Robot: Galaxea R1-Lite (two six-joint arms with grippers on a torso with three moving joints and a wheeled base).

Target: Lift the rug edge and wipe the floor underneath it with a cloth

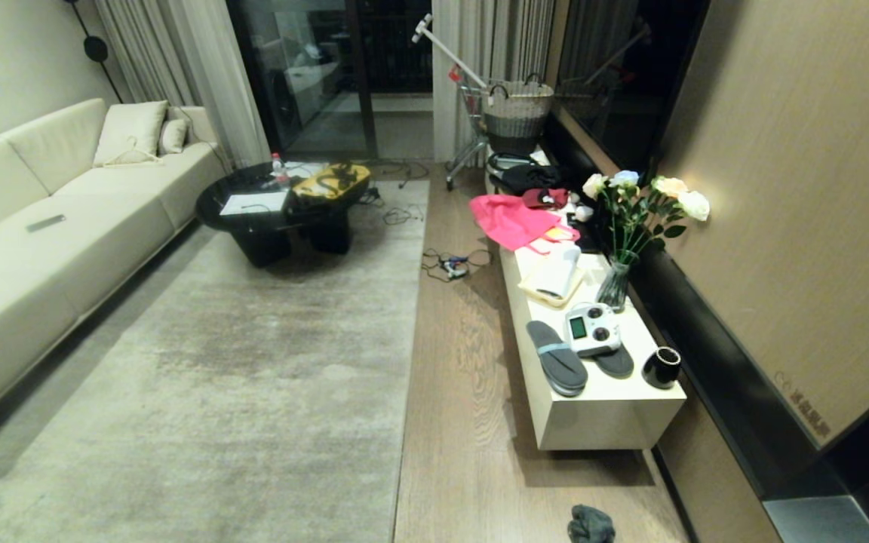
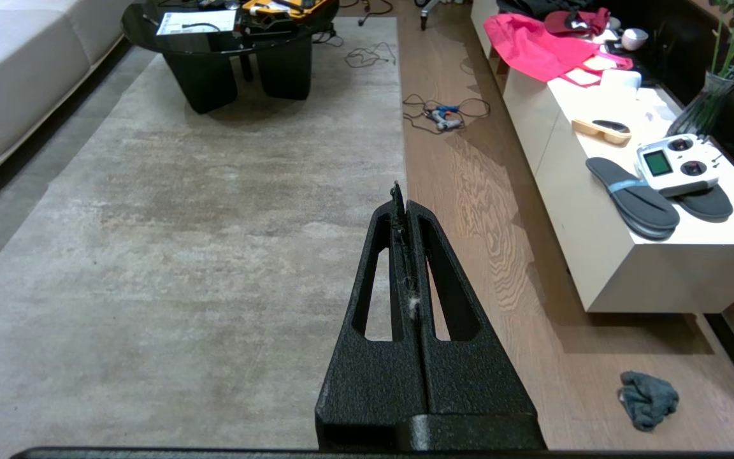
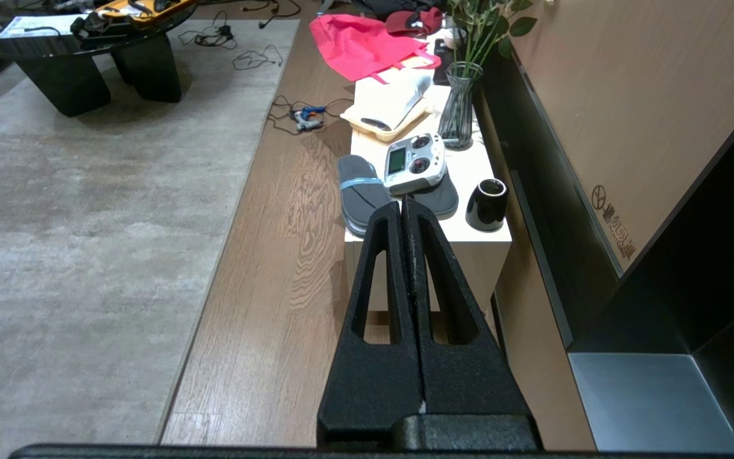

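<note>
A large pale grey-beige rug (image 1: pixel 253 362) lies flat; its rug edge (image 1: pixel 408 354) runs straight along the wood floor (image 1: pixel 465 422). The cloth (image 1: pixel 591 525), a crumpled dark teal towel, lies on the floor near the bottom of the head view, also in the left wrist view as the cloth (image 2: pixel 647 398). My left gripper (image 2: pixel 402 194) is shut and empty, held high above the rug edge (image 2: pixel 403 115). My right gripper (image 3: pixel 403 204) is shut and empty, high over the floor (image 3: pixel 265 287) beside the bench. Neither arm shows in the head view.
A low white bench (image 1: pixel 600 415) stands right of the floor strip, bearing slippers (image 1: pixel 555 366), a remote controller (image 1: pixel 591 329), a black cup (image 1: pixel 661 366), a flower vase (image 1: pixel 615 285) and pink fabric (image 1: pixel 514 220). Cables (image 1: pixel 453 264) lie on the floor farther ahead. A black coffee table (image 1: pixel 284 207) and a sofa (image 1: pixel 42 249) sit left.
</note>
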